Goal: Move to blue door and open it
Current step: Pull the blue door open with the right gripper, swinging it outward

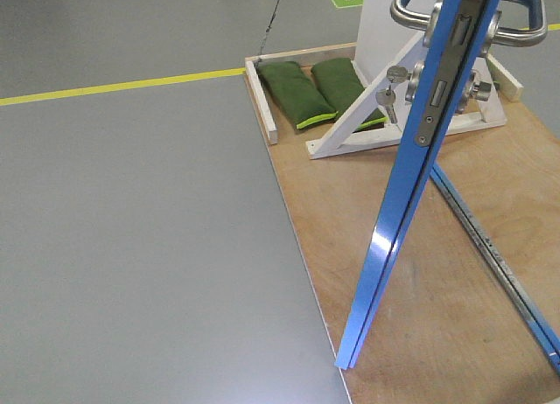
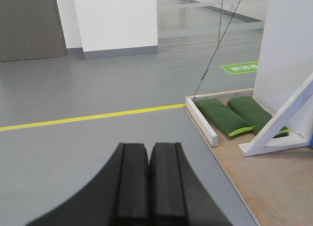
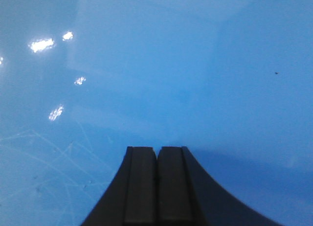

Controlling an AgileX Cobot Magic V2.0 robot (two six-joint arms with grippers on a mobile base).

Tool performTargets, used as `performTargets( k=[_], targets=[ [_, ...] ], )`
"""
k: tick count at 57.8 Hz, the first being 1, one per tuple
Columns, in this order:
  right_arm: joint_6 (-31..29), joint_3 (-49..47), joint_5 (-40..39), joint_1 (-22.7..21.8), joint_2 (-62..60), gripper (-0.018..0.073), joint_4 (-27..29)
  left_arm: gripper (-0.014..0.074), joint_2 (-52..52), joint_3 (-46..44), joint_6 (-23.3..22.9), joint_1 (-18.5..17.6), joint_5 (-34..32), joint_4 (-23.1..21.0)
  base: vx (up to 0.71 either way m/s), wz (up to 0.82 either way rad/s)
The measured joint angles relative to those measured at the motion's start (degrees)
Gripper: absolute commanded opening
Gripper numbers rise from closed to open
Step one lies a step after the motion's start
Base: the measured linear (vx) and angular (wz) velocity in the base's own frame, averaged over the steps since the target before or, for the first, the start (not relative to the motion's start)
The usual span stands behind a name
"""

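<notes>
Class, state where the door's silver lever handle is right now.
Front view, upper right: the lever handle projects from the blue door, just above the round lock and beside the steel latch plate.

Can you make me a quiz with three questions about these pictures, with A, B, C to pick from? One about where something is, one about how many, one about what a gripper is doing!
1. Where do the green bags lie?
A. On the grey floor.
B. On the wooden platform, by the white brace.
C. On the door handle.

2. How many green bags are there?
A. One.
B. Four.
C. Two.

3. How is the right gripper?
A. Shut and empty, facing the blue door.
B. Wide open.
C. Clamped on a bag.

Answers: 1 B, they sit inside the platform's rim. 2 C, two lie side by side. 3 A, its fingers meet, with only blue door beyond.
</notes>
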Motion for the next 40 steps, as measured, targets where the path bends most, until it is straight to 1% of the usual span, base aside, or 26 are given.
performTargets(
  k=[40],
  targets=[
    [0.0, 0.0, -0.4, 0.3, 0.0, 0.0008, -0.4, 0.0073, 0.0, 0.0, 0.0, 0.0, 0.0, 0.0, 0.0, 0.0]
  ],
)
